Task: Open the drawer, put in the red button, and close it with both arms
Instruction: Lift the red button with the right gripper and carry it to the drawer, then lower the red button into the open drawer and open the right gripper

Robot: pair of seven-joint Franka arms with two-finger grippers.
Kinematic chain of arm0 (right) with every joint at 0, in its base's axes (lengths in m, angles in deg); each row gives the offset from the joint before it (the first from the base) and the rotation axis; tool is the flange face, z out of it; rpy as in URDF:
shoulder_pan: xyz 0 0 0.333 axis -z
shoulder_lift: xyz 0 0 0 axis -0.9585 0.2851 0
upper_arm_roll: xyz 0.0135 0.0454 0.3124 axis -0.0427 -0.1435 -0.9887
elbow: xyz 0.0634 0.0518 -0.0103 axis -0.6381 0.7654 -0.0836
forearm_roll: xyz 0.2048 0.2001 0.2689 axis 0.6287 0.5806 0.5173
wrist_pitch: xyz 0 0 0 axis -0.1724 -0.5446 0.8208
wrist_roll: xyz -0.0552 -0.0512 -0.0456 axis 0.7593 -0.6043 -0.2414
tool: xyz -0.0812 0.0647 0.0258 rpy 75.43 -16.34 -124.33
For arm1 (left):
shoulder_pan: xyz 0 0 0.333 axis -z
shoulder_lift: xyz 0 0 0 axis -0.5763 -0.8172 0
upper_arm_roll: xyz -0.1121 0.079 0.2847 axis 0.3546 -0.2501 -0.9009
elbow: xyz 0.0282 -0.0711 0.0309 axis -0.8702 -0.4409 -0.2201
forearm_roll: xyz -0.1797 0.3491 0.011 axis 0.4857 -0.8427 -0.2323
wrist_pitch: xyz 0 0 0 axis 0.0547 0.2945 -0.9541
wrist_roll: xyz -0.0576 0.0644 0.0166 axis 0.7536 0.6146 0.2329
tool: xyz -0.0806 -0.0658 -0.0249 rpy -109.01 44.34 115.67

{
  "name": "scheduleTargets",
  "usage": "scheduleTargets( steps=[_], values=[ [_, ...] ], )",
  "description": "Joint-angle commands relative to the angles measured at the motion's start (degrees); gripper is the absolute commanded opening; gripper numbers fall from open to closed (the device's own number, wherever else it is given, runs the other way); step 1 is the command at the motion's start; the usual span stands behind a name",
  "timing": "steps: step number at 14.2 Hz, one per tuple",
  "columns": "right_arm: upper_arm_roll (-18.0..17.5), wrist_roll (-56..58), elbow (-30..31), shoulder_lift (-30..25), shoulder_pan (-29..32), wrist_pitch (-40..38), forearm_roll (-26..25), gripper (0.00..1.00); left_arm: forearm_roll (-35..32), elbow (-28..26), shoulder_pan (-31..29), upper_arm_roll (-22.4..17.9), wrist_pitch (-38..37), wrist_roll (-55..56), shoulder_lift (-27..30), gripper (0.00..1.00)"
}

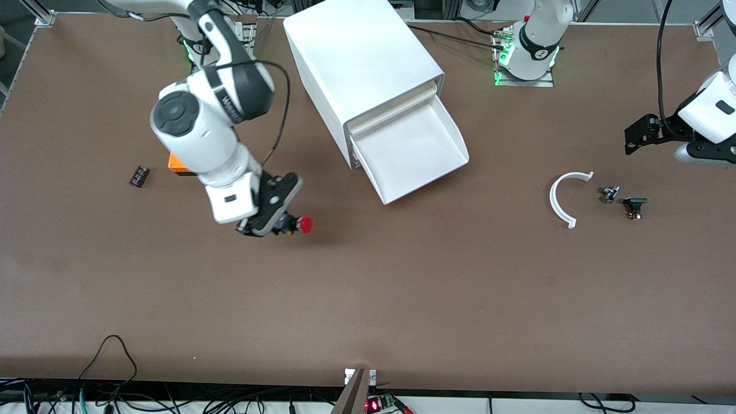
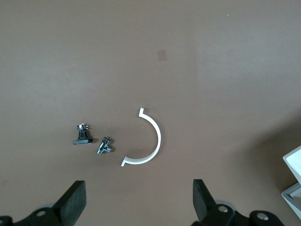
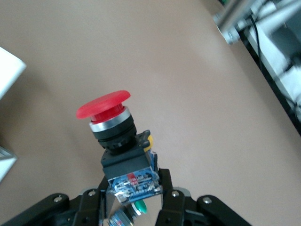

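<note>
Two pincers: right pincer (image 1: 270, 225) clamps red button (image 1: 299, 224) by black body, above counter (image 1: 402, 299), short of drawer (image 1: 414, 152), which stands pulled out. Button: red mushroom cap, silver collar, cap pointing away from fingers (image 3: 171, 202). Left pincer (image 2: 138, 200) waits spread wide, holding nothing, over white arc (image 2: 148, 141).

A wide brown worktop (image 1: 368, 299) with a matte, faintly mottled surface fills nearly the whole front view. Aluminium frame rails (image 1: 34, 12) show at the upper left corner and again at the upper right. Along the bottom edge runs a pale strip where black cables (image 1: 109, 368) loop and trail onto the brown surface at the lower left. At the bottom centre a small bracket (image 1: 359, 379) sits on the edge, with a red indicator light (image 1: 374, 405) glowing just below it. Lighting is even and soft.
</note>
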Motion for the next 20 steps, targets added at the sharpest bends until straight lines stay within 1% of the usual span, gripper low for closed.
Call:
scheduleTargets(
  steps=[1, 4, 8, 10, 14, 16, 18, 20],
  values=[
    [0.2, 1.4, -3.4, 1.2, -3.1, -1.0, -0.4, 0.31, -0.9, 1.2, 0.8, -0.4, -1.1, 0.7, 0.0, 1.00],
    [0.4, 5.3, -6.7, 3.0, -7.5, -1.0, -0.3, 0.31, -0.8, 1.2, 0.8, 0.1, -0.9, 0.8, 0.3, 1.00],
    [0.5, 6.1, -10.6, 6.9, -15.0, -1.0, -0.4, 0.31, -0.7, 1.2, 0.8, 0.1, -0.5, 0.8, 0.3, 1.00],
    [0.5, 8.4, -11.9, 8.4, -17.6, -1.3, 0.0, 0.31, -0.8, 1.2, 0.8, 0.0, -0.3, 0.8, 0.3, 1.00],
    [1.1, 9.8, -13.0, 9.3, -23.9, -6.3, -0.7, 0.31, -1.1, 1.3, 0.9, 0.1, -0.2, 0.8, 0.3, 1.00],
    [2.2, 12.6, -13.0, 10.2, -25.7, -9.5, -2.1, 0.31, 0.0, 1.8, 0.8, 0.1, -0.2, 0.8, 0.2, 1.00],
    [2.2, 15.7, -12.8, 10.9, -25.8, -11.1, -2.2, 0.31, 1.2, 1.9, 0.8, 0.1, -0.2, 0.7, 0.2, 1.00],
    [2.4, 16.4, -12.8, 11.6, -25.9, -12.3, -3.3, 0.31, 1.2, 1.5, 0.8, 0.0, 1.9, 0.1, -0.1, 1.00]
  ],
)
